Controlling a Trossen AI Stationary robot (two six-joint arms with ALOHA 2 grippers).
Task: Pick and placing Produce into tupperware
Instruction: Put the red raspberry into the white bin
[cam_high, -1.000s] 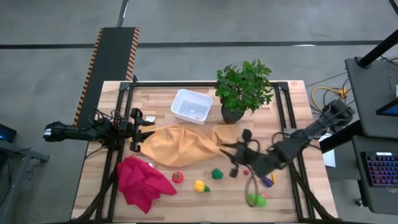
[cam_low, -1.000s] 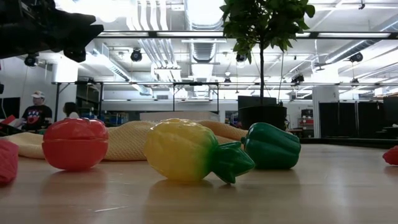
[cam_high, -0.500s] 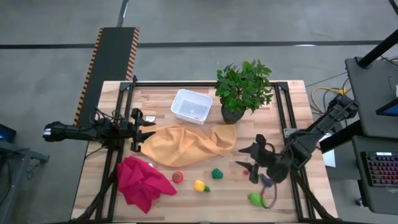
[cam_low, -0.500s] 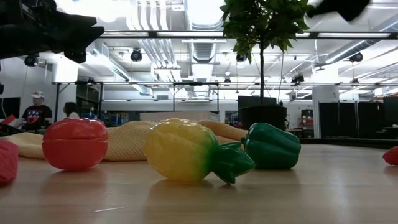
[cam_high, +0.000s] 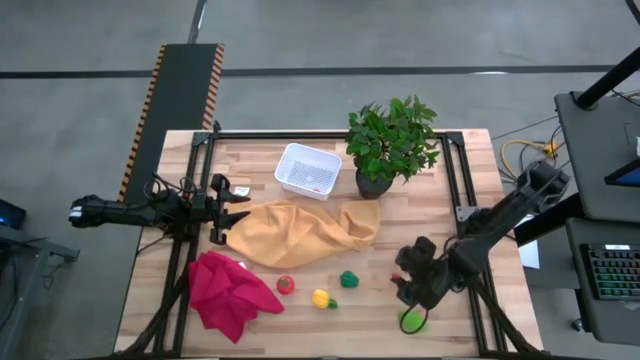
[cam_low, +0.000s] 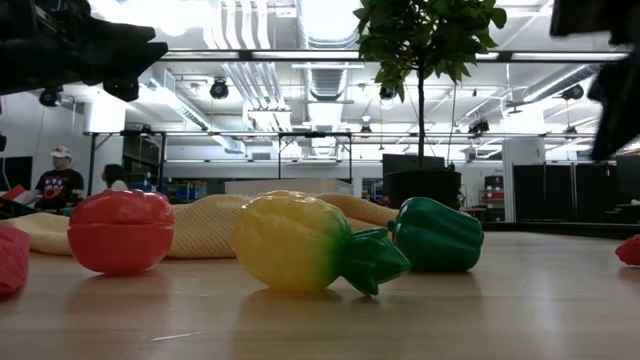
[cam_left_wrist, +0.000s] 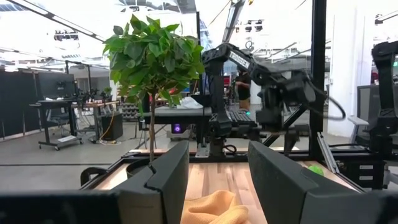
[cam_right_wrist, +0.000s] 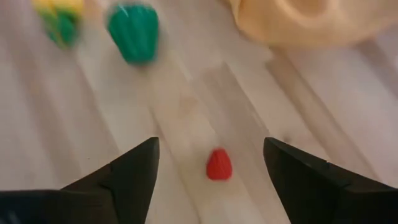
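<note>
- Biggest thing first: the wooden table, with a tan cloth spread across its middle, a crumpled red cloth at the front left and a potted plant at the back.
- The white tupperware sits at the back just beside the plant pot, with something pink-red in it already, so we'd say the job is only partly done.
- Our left gripper is parked at the left edge by the tan cloth, fingers spread and holding nothing.
- Our right gripper is down at the front right with its fingers wide apart and empty.
- Loose produce along the front: red tomato, yellow-and-green piece, green pepper, and a lime-green piece just by the right gripper.
- Smallest and the one that matters: a tiny red piece lies on bare wood squarely between the right gripper's open fingers, just ahead of them, not touching.
- It looks stubby, with no real long axis to line up on, so we reckon a straight drop and close does it; the left arm is well apart from it.
</note>
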